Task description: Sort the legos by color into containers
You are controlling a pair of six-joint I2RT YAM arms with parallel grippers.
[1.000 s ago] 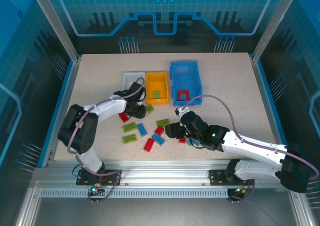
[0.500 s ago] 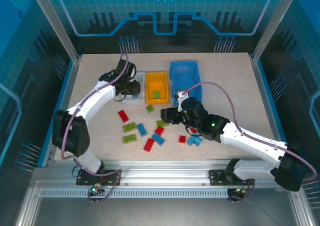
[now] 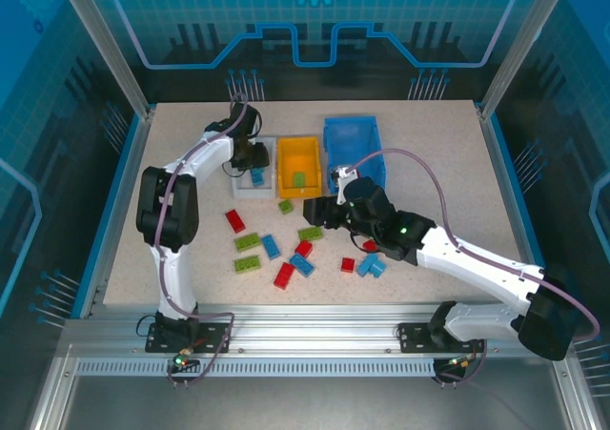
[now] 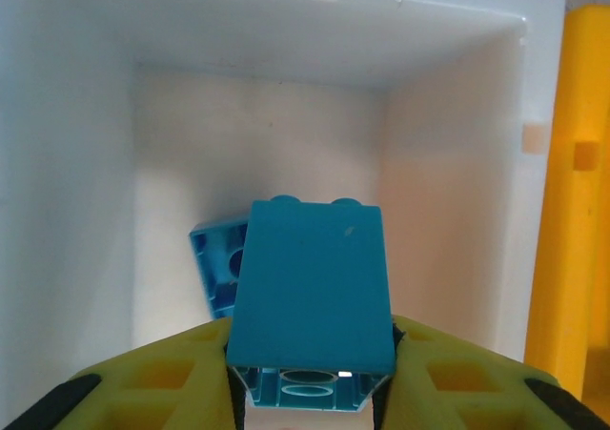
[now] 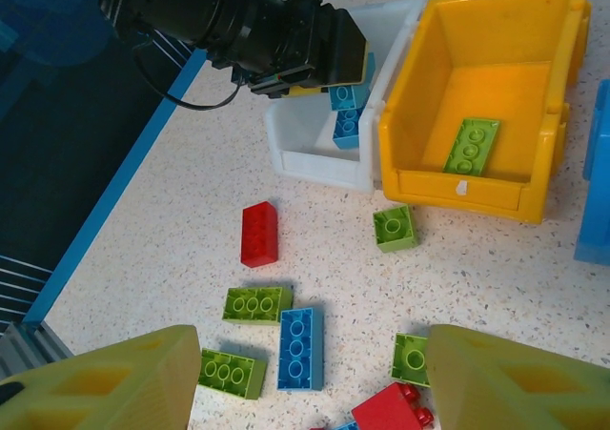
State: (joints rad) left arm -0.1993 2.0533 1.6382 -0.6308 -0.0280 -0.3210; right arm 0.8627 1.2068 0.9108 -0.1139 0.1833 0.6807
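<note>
Left wrist view first: a light blue brick (image 4: 310,287) is pinched between the yellow fingers (image 4: 162,382) of the left claw (image 4: 310,378), so that claw is clamped narrow on the brick, pretty clear-cut. The brick is held right over the white bin (image 4: 448,163) with its studs pointed away from the camera. A second blue brick (image 4: 217,258) is seen lying tilted on the bin floor just behind it. The yellow bin (image 4: 577,239) is butted up against the white one on the right.

The right claw (image 5: 313,344) is spread wide with nothing held between its fingers, and it's hung above the loose pile on the table (image 5: 534,277). Under it a long blue brick (image 5: 299,347) is flanked by green bricks (image 5: 255,304), and a red brick (image 5: 259,233) is set a bit apart toward the white bin. A small square green brick (image 5: 394,227) is parked just in front of the yellow bin, and one long green brick (image 5: 472,146) is already laid inside it.

From the top external camera, the blue bin (image 3: 367,130) is lined up right of the yellow one. A small red brick (image 3: 348,264) and a blue cluster (image 3: 372,266) are tucked beside the right arm.
</note>
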